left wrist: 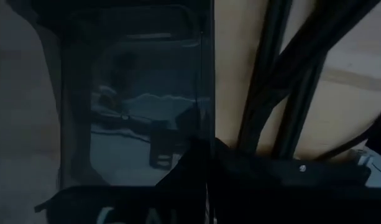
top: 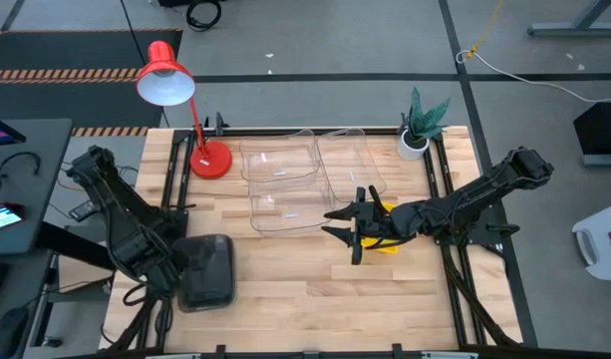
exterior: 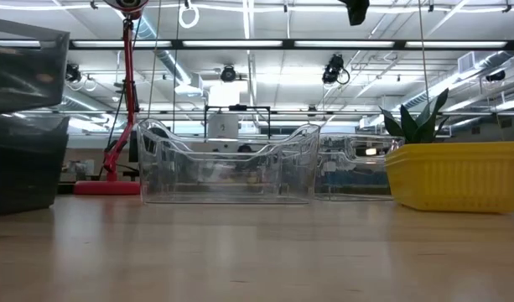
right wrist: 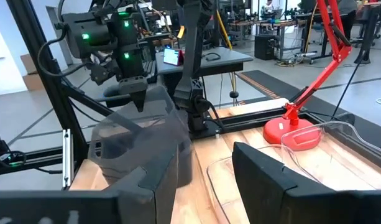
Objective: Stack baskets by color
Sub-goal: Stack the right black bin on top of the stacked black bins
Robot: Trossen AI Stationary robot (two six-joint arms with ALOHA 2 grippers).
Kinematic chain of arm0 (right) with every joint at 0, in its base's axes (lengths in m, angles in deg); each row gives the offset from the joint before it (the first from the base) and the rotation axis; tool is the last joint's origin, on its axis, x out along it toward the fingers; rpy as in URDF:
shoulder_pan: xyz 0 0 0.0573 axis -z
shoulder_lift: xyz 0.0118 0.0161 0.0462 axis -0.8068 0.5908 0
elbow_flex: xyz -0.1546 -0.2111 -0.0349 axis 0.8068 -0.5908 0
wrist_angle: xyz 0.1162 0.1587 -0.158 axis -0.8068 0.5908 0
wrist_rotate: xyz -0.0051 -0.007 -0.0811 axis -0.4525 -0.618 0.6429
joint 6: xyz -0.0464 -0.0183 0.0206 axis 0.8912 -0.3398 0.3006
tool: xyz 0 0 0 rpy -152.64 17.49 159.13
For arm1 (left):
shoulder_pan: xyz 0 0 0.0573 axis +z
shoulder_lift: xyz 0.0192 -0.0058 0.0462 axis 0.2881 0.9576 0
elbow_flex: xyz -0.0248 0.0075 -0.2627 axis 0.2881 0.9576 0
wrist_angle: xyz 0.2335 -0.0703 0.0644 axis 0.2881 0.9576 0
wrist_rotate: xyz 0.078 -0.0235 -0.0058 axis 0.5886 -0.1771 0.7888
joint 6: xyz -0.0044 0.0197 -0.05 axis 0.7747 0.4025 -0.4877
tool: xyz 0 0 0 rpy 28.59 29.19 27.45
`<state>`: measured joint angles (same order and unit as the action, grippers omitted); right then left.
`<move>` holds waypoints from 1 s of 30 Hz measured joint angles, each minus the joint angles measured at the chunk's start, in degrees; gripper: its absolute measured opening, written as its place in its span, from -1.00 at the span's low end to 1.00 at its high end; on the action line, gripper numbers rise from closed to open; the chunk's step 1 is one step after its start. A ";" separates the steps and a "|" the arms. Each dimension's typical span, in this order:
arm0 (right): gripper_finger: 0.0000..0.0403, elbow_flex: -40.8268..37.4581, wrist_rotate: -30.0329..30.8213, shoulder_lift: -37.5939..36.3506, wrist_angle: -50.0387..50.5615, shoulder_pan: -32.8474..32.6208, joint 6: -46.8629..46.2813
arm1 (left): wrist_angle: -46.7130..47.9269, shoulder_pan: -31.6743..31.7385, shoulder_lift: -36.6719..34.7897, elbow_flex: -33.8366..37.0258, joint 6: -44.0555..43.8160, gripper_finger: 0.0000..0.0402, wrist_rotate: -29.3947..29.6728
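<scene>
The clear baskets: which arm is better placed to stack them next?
Probably the right. Its open claw hovers beside the clear baskets, over the yellow baskets. The left claw is shut above the grey baskets, far from them.

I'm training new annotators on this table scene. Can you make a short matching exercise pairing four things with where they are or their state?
Things:
1. grey baskets
2. yellow baskets
3. red lamp
4. right claw

Places or states:
A. open, above the table's middle
B. under the right arm
C. back left of the table
D. front left, at the left claw

Pairs: 1-D, 2-B, 3-C, 4-A
</scene>
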<state>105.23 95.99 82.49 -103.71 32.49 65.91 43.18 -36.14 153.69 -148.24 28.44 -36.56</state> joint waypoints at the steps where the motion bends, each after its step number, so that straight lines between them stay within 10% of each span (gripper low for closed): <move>1: -0.22 0.00 0.02 0.00 0.12 0.00 0.00 | -0.27 0.00 0.00 0.00 0.46 -0.97 -0.75; 21: -0.22 0.00 0.00 0.00 0.14 -0.02 0.04 | -13.05 5.20 -0.50 6.17 -1.63 -0.95 -7.22; 30: -0.22 0.00 -0.01 0.00 0.18 -0.02 0.45 | -16.25 5.91 -0.50 7.56 -14.12 -0.61 -5.38</move>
<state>105.23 95.98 82.49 -103.53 32.47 66.37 26.94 -30.23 153.19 -140.68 14.32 -41.95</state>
